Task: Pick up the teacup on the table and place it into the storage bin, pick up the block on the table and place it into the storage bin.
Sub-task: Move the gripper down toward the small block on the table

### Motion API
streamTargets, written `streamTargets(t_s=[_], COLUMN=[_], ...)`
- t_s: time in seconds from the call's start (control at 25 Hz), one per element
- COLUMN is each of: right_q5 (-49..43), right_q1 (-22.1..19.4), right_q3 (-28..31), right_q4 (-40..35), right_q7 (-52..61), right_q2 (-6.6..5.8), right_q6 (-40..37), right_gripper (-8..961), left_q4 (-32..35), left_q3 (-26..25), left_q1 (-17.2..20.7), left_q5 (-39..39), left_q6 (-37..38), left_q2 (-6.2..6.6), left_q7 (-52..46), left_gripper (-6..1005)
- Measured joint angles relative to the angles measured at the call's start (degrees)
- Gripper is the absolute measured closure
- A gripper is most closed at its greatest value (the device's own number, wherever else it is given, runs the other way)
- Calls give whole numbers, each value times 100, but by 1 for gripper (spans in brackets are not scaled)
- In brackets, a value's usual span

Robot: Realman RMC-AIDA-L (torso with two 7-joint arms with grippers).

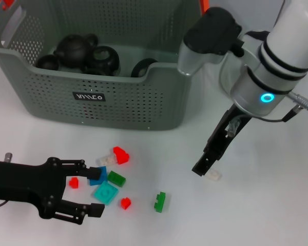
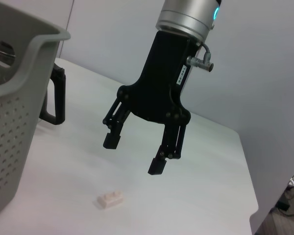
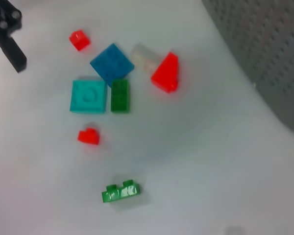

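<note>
Head view: grey-green storage bin (image 1: 92, 92) at 11 o'clock on the white table (image 1: 277, 205), w/ black round items inside. Left gripper (image 1: 99, 190) reaches in from 8 o'clock, held flat, jaws wide open, empty, above a small red block (image 1: 73, 182); blue block (image 1: 98, 176) lies on the table below the upper finger. Right gripper (image 1: 203, 169) angles down at 4 o'clock, tip just above a pale block (image 1: 213, 176).

Left wrist view: right gripper (image 2: 135, 153) points down, fingers spread, holding nothing, pale block (image 2: 110, 199) on the table below.

Right wrist view: loose blocks incl. teal block (image 3: 88, 96) and green block (image 3: 121, 191).
</note>
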Motion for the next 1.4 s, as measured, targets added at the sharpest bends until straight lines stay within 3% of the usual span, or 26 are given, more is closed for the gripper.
streamTargets(t_s=[0.2, 1.04, 1.4], right_q5=[-3, 27, 52], right_q1=[18, -261, -394], right_q3=[-268, -925, -1107], right_q4=[80, 783, 830], right_q7=[305, 248, 186], right_q2=[8, 25, 49], right_q6=[13, 1268, 1606], right_gripper=[38, 43, 253], left_q4=[-26, 6, 55], left_q3=[0, -20, -17], left_q1=[6, -77, -96], left_q5=[123, 267, 266], left_q6=[-33, -211, -245], left_q2=[-5, -38, -47], left_q7=[124, 507, 506], left_gripper=[134, 138, 137])
